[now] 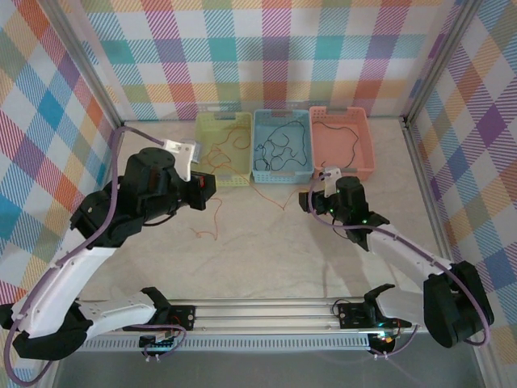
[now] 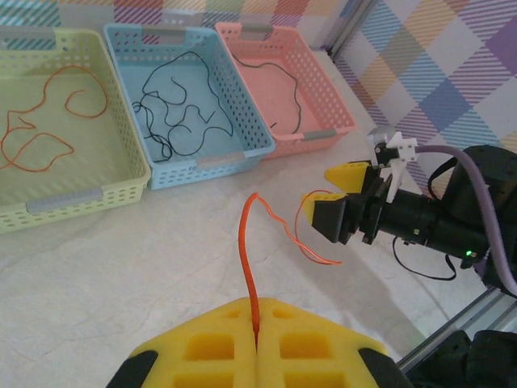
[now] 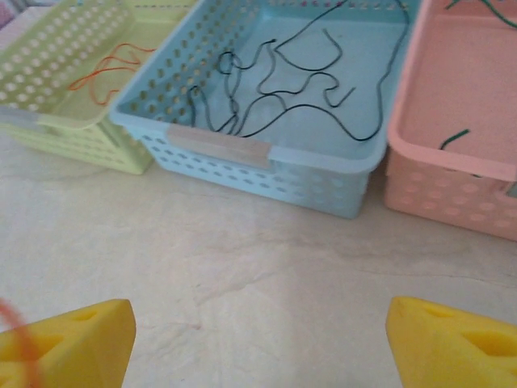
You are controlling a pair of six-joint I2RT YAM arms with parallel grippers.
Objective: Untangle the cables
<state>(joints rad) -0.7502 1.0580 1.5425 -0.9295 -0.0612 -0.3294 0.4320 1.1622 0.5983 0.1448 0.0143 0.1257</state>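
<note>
the left pincer [image 2: 257, 314] is clamped on the orange cable [image 2: 247, 259]. the cable climbs straight out from between its pads, away toward the baskets, then arches over and loops down just beside the right pincer [image 2: 321, 196]. that pincer stands wide open and, judging by the loop's nearness, is better placed for the free end. the top view shows orange strand trailing on the surface [image 1: 258, 259] between the arms. the right wrist view adds a sliver of orange by one of its pads [image 3: 73, 339].
</note>
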